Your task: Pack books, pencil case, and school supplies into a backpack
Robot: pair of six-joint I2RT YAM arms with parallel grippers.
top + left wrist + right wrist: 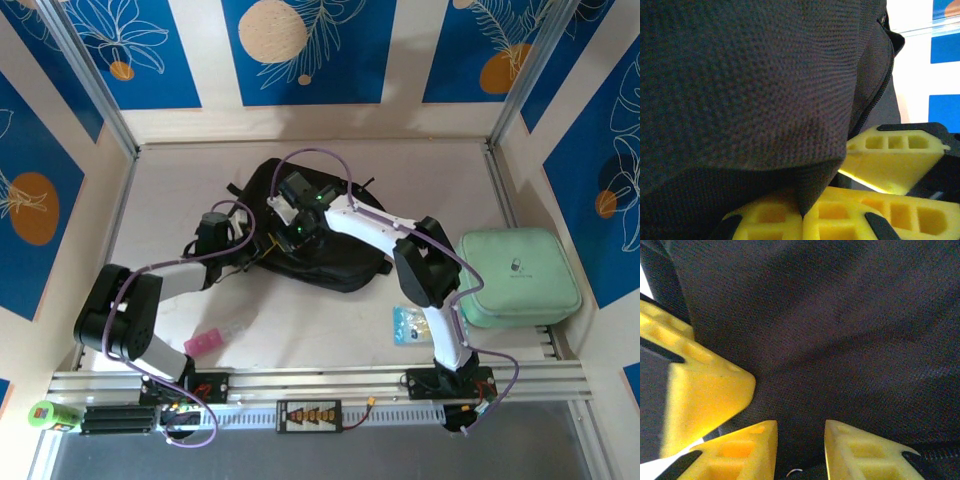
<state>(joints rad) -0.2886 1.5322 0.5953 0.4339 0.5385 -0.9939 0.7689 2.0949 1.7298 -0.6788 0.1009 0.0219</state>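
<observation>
Top external: black backpack (330,255) lies flat mid-frame on the pale table (300,340), rounded end toward the top. Both arms reach in over it. Left gripper (213,232) sits at the bag's left edge; right gripper (300,235) is over the bag's middle.

Left wrist: coarse black fabric covers most of the frame, with a zip line running down the right side. A fold of that fabric drops between the two yellow fingers (765,220) at the bottom edge, and they are closed tight on it — a firm pinch on the backpack.

Right wrist: yellow fingers (865,455) at the bottom stand partly apart, with dark fabric across the gap. Cannot tell whether they clamp it or merely press against it.

Elsewhere on the table: mint-green case (518,275) at right, small blue-and-white packet (410,325) just left of it, pink item (205,343) at lower left — all well apart from the bag.
</observation>
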